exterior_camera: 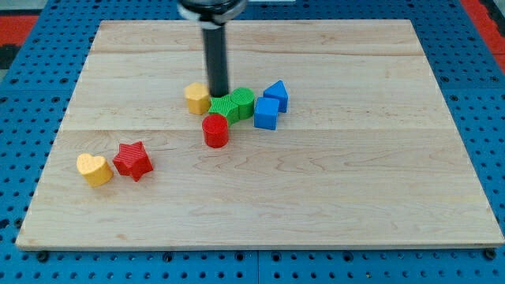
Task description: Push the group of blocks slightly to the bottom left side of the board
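Blocks in the group sit just above board centre: yellow block (197,98) at the view's left end, two green blocks (223,107) (242,102) in the middle, two blue blocks (267,113) (276,95) at the right end, red cylinder (215,130) just below the greens. Cluster's long axis runs roughly left-right w/ a slight tilt up toward the right. My tip (218,95) is at the cluster's top edge, in the notch btwn the yellow block and the left green one, touching or nearly so; can't tell which. No claw on this rig, just the bare rod, so nothing is held. Key relation: group lies mostly below and right of my tip, and the target direction is bottom left, so a push from here would prob. catch the greens and red cylinder but may slip past the blues, which sit well to the tip's right. Yellow heart (94,169) and red star (132,160) lie apart near the bottom left of the wooden board (355,205), roughly along the push path.
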You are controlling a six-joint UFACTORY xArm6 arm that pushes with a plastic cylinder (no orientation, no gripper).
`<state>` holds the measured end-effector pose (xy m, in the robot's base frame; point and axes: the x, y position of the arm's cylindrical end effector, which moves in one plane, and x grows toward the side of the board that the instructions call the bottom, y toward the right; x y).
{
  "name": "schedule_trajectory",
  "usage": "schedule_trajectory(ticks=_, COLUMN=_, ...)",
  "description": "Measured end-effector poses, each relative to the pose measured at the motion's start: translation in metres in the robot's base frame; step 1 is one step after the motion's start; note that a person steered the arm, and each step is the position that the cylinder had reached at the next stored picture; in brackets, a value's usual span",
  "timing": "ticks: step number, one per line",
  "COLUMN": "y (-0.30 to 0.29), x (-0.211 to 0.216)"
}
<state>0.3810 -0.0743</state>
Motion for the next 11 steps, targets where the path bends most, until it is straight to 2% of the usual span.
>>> schedule_trajectory(ticks=1, y=0.008, x=-0.008)
schedule_trajectory(ticks=2, y=0.082, x=-0.03)
schedule_trajectory(ticks=3, y=0.156, x=-0.018)
schedule_trajectory(ticks=4, y=0.157, x=-0.012)
schedule_trajectory(ticks=5, y=0.118, x=-0.01)
schedule_trajectory(ticks=6, y=0.027, x=-0.003)
schedule_trajectory(ticks=7, y=0.008, x=0.002)
schedule_trajectory(ticks=10, y=-0.037, x=0.055)
schedule_trajectory(ticks=11, y=-0.023, x=0.049)
